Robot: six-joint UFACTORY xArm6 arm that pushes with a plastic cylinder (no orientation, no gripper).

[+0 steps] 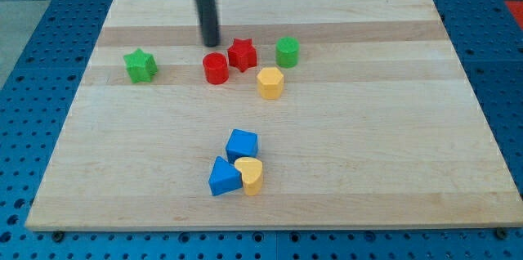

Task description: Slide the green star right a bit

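Resting at the table's (458,129) upper left – green star (140,65), apparently light, rigid, free-sliding; push its left face. Tool: bare rod, no jaws – tip (212,43) near red cylinder (215,69), well right of star.

Star (140,65) sits alone toward the board's (392,170) left, well apart from the top-centre cluster. My tip (212,44) is just above the cylinder (215,69) — second star (242,54) touches it on the right, round block (287,51) beyond, hexagonal block (270,82) below. Bottom centre: cube (242,144) above, wedge-like block (224,177) left, heart (250,175) right — all touching.
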